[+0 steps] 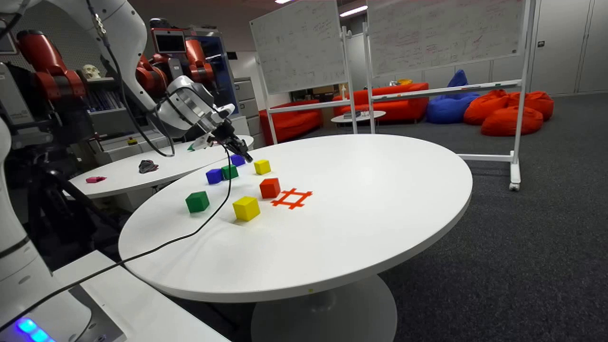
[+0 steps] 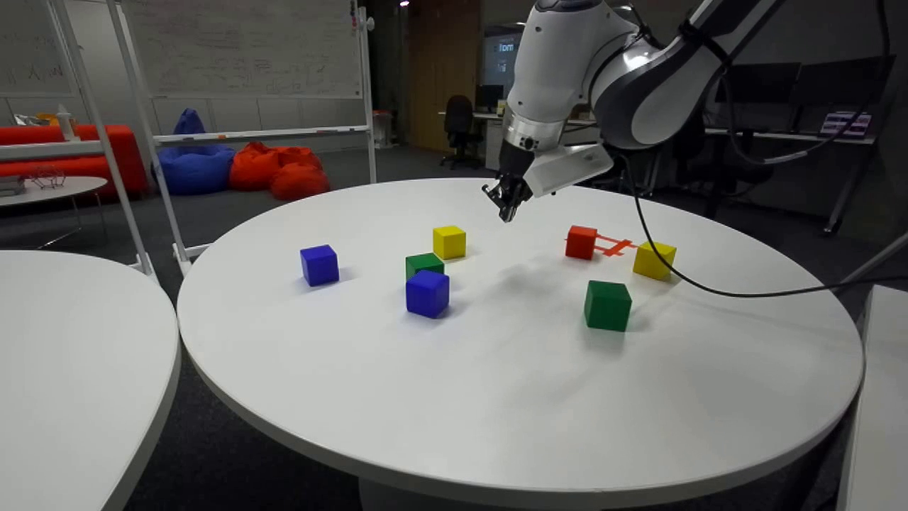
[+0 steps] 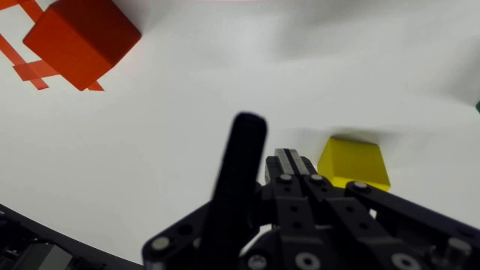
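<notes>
Yellow cube [image 3: 358, 161] sits on the round white table [image 2: 511, 404], just right of your closed gripper [image 3: 288, 161] in the wrist view and lower than its tips, which hang above the table with nothing between them. Sides look about equal, so no long axis. Red cube [image 3: 82, 41] is farther off, upper left, at the red tape marking [image 3: 28, 71]. You get no labels on either cube; whiteboard [image 1: 299, 47] handwriting and far screen [image 2: 502, 60] lettering aren't legible.
</notes>
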You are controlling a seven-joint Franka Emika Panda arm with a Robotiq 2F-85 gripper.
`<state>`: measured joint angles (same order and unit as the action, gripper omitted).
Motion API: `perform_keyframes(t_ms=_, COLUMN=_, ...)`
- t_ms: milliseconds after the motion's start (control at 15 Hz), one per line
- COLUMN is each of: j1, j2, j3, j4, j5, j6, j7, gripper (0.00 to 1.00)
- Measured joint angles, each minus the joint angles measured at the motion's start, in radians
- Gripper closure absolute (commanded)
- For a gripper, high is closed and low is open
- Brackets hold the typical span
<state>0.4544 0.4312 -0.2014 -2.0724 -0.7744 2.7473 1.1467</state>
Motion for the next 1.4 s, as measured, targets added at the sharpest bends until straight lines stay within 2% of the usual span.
perform_keyframes(t_ms=200, j1=-0.001, j2=-0.003, j3=-0.03, j4=-0.002, j5=-0.005, j6=0.008, j7=0.038, gripper=0.99)
perform_keyframes(t_ms=733, j1=-0.008, j2=0.012, j3=-0.013, j4=0.005, j5=0.023, j6=-0.012, j7=0.038, gripper=1.0)
perform_keyframes(t_ms=1067, j1=-0.099, j2=0.091, j3=0.059, j4=0.066, j5=0.132, j6=-0.093, j7=0.004, gripper=1.0)
perform_keyframes(t_ms=1400, j1=-0.152, j2=0.158, j3=0.068, j4=0.131, j5=0.281, j6=-0.118, j7=-0.084, gripper=1.0)
